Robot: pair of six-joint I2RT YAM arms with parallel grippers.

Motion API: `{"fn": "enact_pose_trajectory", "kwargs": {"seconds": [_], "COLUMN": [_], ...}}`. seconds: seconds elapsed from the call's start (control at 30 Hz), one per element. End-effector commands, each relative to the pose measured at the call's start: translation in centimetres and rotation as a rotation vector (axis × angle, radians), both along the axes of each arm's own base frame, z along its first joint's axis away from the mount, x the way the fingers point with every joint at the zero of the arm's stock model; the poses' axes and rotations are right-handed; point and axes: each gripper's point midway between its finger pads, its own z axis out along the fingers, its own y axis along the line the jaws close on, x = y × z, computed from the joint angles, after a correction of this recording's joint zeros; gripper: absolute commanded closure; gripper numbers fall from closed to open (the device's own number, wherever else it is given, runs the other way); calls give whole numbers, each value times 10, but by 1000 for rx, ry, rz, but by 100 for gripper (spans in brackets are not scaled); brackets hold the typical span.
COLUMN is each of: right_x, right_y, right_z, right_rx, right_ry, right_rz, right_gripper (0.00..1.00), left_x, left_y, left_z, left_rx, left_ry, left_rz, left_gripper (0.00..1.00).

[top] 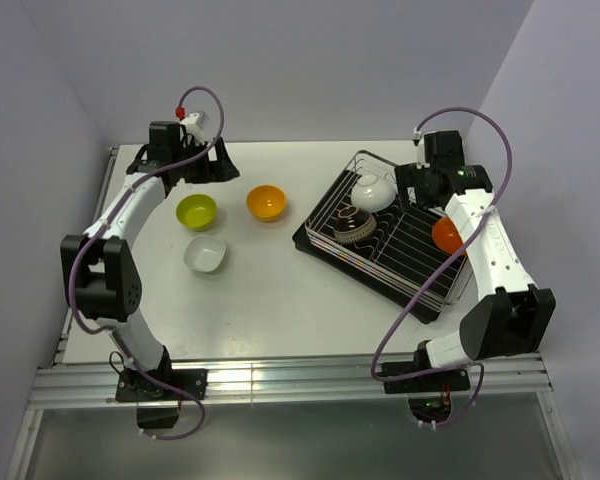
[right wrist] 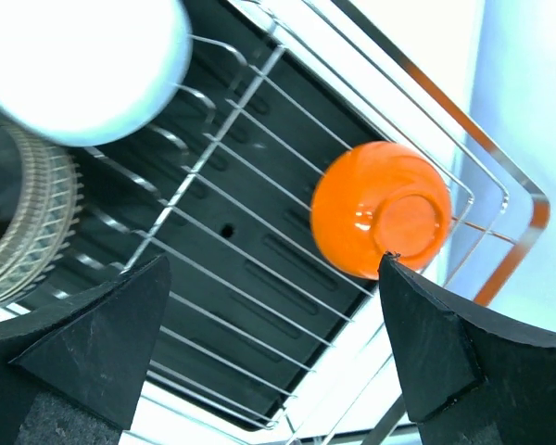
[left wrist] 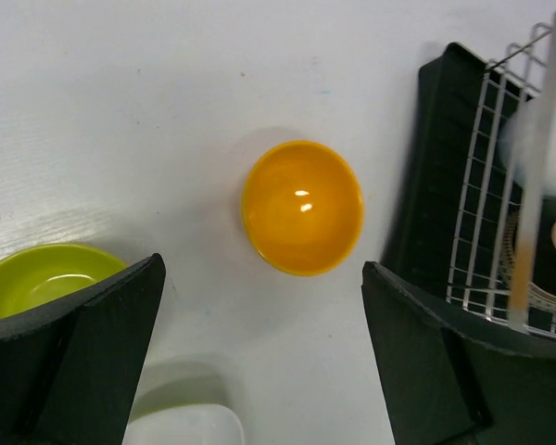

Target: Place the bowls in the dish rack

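Observation:
Three bowls sit on the table: a yellow-orange bowl (top: 266, 202) (left wrist: 302, 206), a lime green bowl (top: 197, 211) (left wrist: 37, 278) and a white bowl (top: 205, 253) (left wrist: 181, 426). The dish rack (top: 420, 262) (left wrist: 489, 185) (right wrist: 259, 139) holds a white bowl (top: 372, 190) (right wrist: 74, 65), a dark ribbed bowl (top: 352, 225) (right wrist: 23, 227) and a deep orange bowl (top: 445, 236) (right wrist: 380, 222) lying tilted with its base showing. My left gripper (top: 223, 166) (left wrist: 262, 269) hangs open above the table behind the yellow-orange bowl. My right gripper (top: 412, 190) (right wrist: 273, 264) is open over the rack, holding nothing.
The rack's raised wire rim (right wrist: 500, 185) runs close behind the deep orange bowl. The black tray edge (left wrist: 435, 167) lies just right of the yellow-orange bowl. The grey walls close in behind and beside the table.

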Motion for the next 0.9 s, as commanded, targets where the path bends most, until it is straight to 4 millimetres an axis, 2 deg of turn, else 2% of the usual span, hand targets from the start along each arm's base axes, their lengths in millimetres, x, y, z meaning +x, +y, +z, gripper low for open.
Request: {"fn": "enact_pose_trajectory", "kwargs": {"seconds": [0.0, 0.07, 0.23, 0.3, 0.33, 0.43, 0.5, 0.53, 0.6, 0.63, 0.87], "right_x": [4, 1, -6, -7, -8, -9, -10, -11, -13, -14, -18], "right_y": [14, 24, 31, 36, 29, 27, 25, 27, 26, 28, 26], "right_z": [26, 33, 40, 44, 46, 48, 50, 53, 53, 55, 57], "right_rx": [88, 158, 259, 294, 304, 323, 331, 340, 353, 366, 389], "right_ry": [-81, -97, -118, -135, -147, -158, -166, -173, -172, -179, -190], "right_rz": [31, 57, 80, 93, 70, 54, 46, 48, 47, 49, 39], "right_gripper": [0, 0, 0, 0, 0, 0, 0, 0, 0, 0, 0], "left_x": [26, 35, 48, 47, 45, 43, 45, 42, 43, 41, 34], "left_y": [-2, -6, -24, -35, -39, -55, -58, -63, -65, -66, -76], "left_z": [6, -7, -40, -47, -58, -73, -83, -99, -109, -120, -145], "left_rx": [0, -17, -54, -67, -61, -21, 9, 22, 32, 36, 80], "left_ry": [-78, -63, 15, 36, 58, 69, 84, 130, 161, 191, 231], "left_rz": [4, 7, -28, -56, -67, -88, -69, -70, -51, -48, -52], "left_gripper": [9, 12, 21, 23, 24, 24, 25, 25, 26, 27, 37]}}
